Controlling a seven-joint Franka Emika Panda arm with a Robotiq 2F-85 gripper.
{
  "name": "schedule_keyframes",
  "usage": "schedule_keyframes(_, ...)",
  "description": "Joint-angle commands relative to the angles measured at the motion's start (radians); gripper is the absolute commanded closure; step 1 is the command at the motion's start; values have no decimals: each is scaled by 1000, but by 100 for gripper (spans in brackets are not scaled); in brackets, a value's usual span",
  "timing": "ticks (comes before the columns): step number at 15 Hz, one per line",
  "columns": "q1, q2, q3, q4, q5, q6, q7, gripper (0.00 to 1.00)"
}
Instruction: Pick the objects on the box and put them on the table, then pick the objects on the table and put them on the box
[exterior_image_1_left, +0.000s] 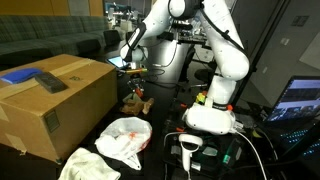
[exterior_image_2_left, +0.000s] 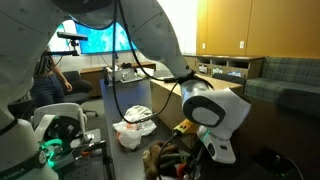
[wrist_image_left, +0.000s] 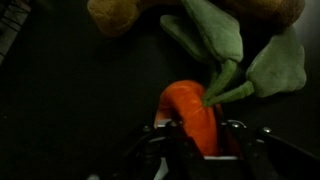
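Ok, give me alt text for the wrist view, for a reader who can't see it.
An orange plush carrot with green leaves lies on a dark surface, its orange end between the fingers of the pincer at the bottom edge; whether they grip it is unclear. A brown plush toy sits at the top edge.

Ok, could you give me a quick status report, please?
Gripper astride the toy carrot, grip unconfirmed. Brown stuffed toy just beyond it. Dark object on the box.
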Motion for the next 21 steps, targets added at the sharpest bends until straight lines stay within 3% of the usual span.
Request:
schedule_keyframes(1, 8, -68, 0, -80, 0, 14, -25, 34)
schedule_keyframes(6, 34, -201, -27, -220, -18, 91, 4, 1)
schedule_keyframes(14, 73, -376, 14, -375, -16, 119, 12, 0)
schedule_keyframes(21, 130, -365, 121, -416, 86, 175, 28, 0)
